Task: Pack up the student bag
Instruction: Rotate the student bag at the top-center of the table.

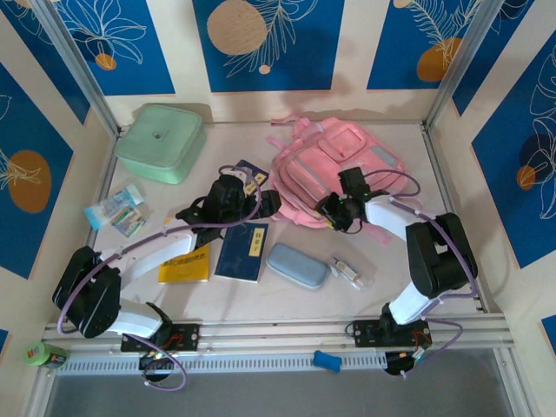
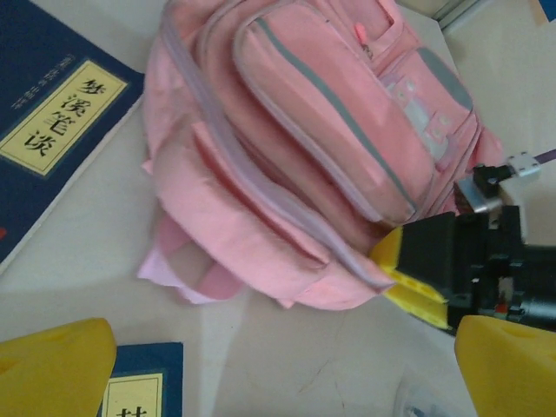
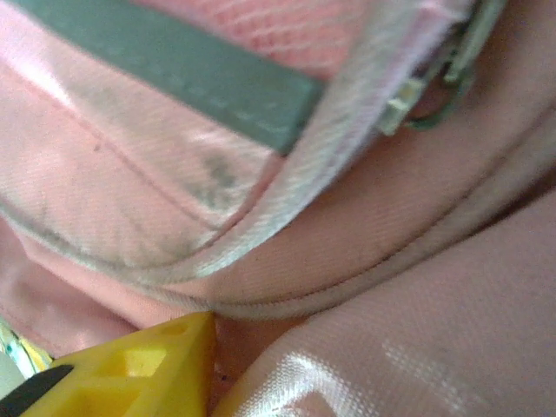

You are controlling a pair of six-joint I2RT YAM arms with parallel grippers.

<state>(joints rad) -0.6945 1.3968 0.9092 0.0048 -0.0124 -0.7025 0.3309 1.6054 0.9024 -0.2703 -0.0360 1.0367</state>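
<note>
At right gripper (image 1: 330, 211): opening, about half-open, at seam fabric of student bag (image 1: 321, 165). At left gripper (image 2: 278, 372): gapes fully, holding nothing, bag just ahead.

The bag (image 3: 130, 200) is soft pink woven cloth with a slight sheen, matt grey strips and a small metal zip pull (image 3: 439, 87) toward one o'clock. The right hand (image 1: 334, 213) has glossy yellow plastic fingers (image 3: 148, 365). The table (image 1: 278, 304) looks pale and matt.

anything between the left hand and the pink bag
Nothing visible: bare table lies between the open left hand and the soft pink fabric backpack.
</note>
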